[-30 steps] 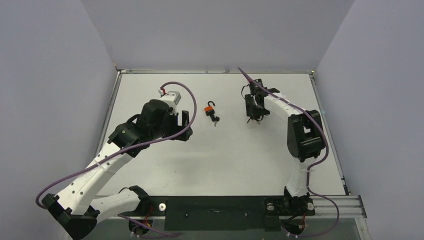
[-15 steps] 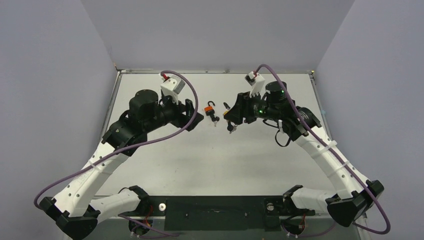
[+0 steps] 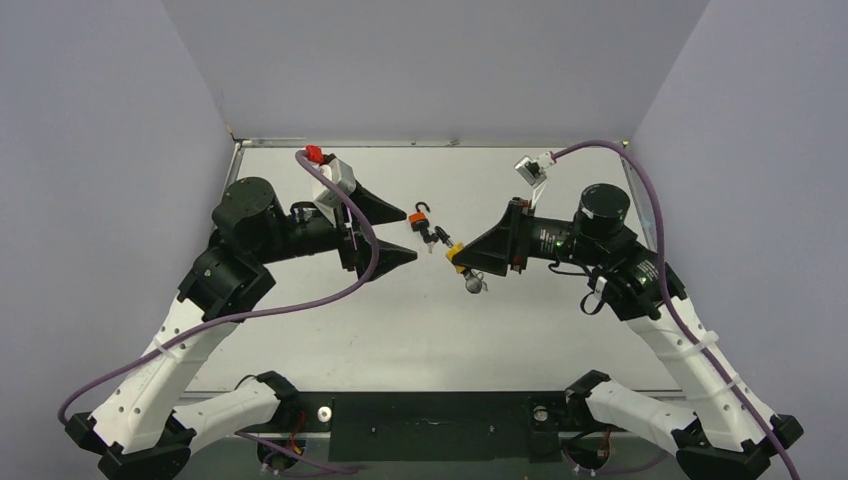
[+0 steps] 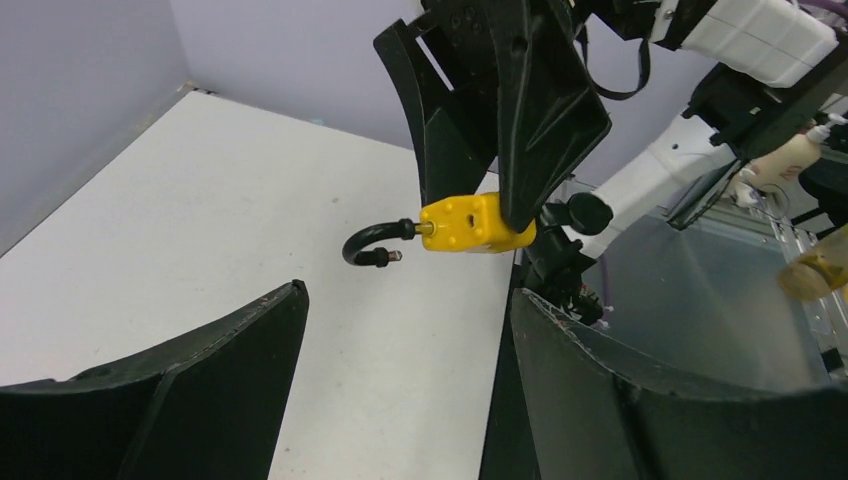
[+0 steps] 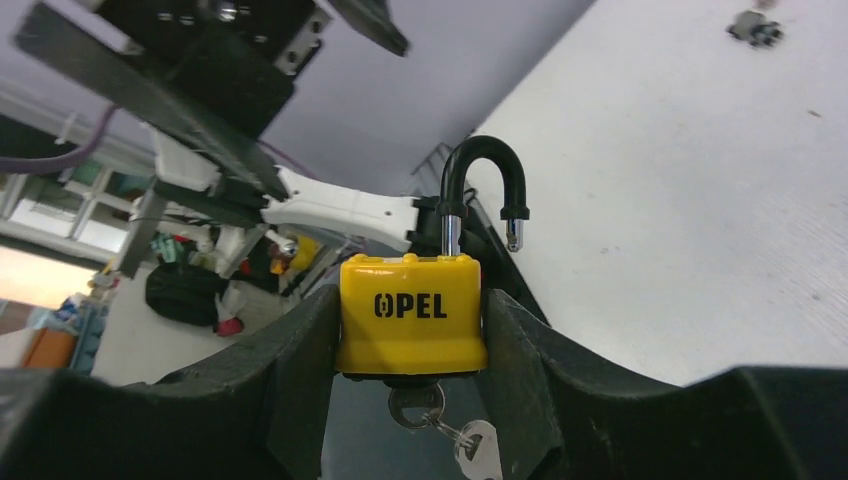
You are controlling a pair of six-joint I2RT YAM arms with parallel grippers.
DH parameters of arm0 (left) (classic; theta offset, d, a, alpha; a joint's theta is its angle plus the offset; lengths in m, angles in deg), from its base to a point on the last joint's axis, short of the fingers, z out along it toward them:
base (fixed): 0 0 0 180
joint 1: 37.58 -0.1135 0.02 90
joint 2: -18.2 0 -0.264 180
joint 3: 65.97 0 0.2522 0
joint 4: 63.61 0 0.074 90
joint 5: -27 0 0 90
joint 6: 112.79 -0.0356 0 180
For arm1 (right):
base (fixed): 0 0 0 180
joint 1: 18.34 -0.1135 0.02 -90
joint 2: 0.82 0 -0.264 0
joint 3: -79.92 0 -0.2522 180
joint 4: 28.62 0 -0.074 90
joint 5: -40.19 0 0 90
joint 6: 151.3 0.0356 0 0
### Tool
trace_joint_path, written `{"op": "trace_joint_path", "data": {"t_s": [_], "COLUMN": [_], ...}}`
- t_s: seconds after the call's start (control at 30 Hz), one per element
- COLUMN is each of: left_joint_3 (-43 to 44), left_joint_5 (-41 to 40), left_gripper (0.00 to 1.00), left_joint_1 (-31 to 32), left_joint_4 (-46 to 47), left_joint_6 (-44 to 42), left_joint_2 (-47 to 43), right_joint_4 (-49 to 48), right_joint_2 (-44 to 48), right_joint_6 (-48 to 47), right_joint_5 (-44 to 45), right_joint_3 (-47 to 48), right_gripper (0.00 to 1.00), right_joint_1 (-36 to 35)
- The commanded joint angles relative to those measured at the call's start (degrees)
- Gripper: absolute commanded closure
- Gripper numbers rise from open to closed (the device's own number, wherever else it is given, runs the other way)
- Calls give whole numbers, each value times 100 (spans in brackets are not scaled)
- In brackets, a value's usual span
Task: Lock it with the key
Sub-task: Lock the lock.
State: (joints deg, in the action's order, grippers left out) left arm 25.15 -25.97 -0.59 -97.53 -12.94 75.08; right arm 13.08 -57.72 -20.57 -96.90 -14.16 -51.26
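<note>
A yellow padlock [image 5: 412,310] with its black shackle [image 5: 480,180] sprung open is clamped by the body between the fingers of my right gripper [image 5: 413,300], held above the table's middle [image 3: 455,252]. A silver key [image 5: 418,405] sits in its underside, and a second key [image 5: 478,450] hangs from the ring. My left gripper [image 4: 407,300] is open and empty, pointing at the padlock [image 4: 470,222] from the left with a gap between them. In the top view the left gripper [image 3: 400,232] faces the right gripper [image 3: 458,255].
An orange padlock [image 3: 420,215] with an open shackle and dark keys [image 3: 430,238] lies on the white table [image 3: 330,330] behind the two grippers. Grey walls enclose the table on three sides. Purple cables loop off both wrists.
The right arm has swung from the back right to the centre, carrying the yellow padlock. The left arm has turned so that its gripper points right. The two grippers now face each other.
</note>
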Motion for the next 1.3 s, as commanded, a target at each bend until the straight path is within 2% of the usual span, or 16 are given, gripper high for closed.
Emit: {"op": "trace_joint_path", "data": {"t_s": [0.0, 0.4, 0.57, 0.8, 1.27], "left_joint_3": [341, 790, 583, 333, 76], "left_joint_5": [920, 2294, 2589, 2706, 2759], "left_gripper": [28, 29, 30, 33, 35], "left_joint_1": [-76, -277, -345, -347, -346], "left_joint_4": [197, 240, 931, 1524, 2124], "left_joint_6": [-121, 235, 721, 1190, 1655], "left_joint_2": [-48, 433, 463, 469, 384], "right_joint_4": [-1936, -2174, -2291, -2230, -2478], "right_joint_2": [305, 362, 378, 303, 71], "right_joint_6": [1319, 1668, 1747, 1756, 1871], "right_joint_5": [-610, -422, -338, -323, -282], "right_joint_3": [-225, 65, 150, 289, 266], "right_gripper": [98, 98, 98, 98, 99], "right_joint_1": [-191, -609, -729, -776, -847]}}
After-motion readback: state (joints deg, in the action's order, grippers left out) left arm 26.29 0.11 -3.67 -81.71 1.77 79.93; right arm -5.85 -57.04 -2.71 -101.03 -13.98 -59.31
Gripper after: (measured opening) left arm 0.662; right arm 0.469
